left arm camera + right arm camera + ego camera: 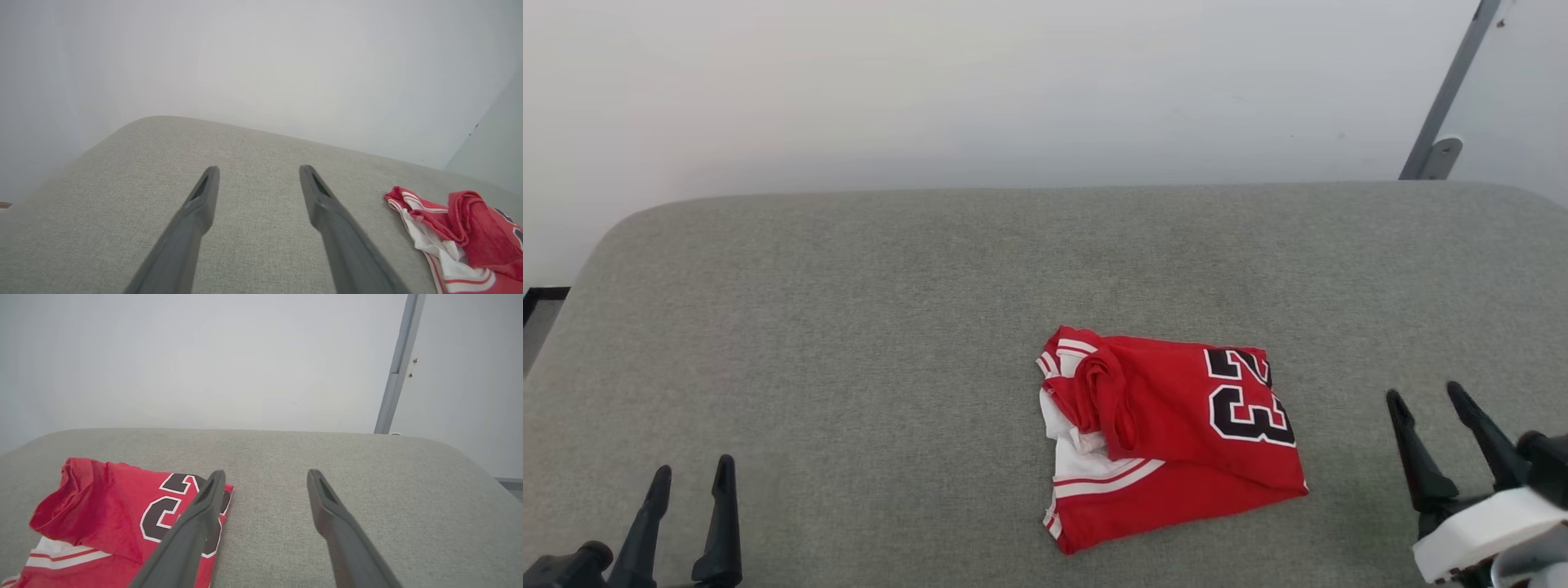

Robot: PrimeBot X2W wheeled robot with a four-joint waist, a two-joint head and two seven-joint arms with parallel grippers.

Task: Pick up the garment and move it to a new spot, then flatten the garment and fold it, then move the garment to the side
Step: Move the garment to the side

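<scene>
The garment [1176, 433] is a red jersey with white sleeve parts, striped trim and black numerals. It lies crumpled in a loose bundle on the grey cushioned surface [849, 327], right of centre. My left gripper [690, 469] stands open at the lower left, far from the cloth, with nothing between its fingers. At the lower right, my right gripper [1425, 392] is open just right of the garment's edge. The left wrist view has the garment [461, 237] off to the right of that gripper [259, 169]. From the right wrist, the garment [106, 510] lies left of the right gripper [265, 473].
A pale wall [1013, 82] rises behind the grey surface's far edge. A grey metal post [1450, 90] leans at the back right. The surface's rounded left corner [613, 237] drops off toward a dark floor strip [539, 302].
</scene>
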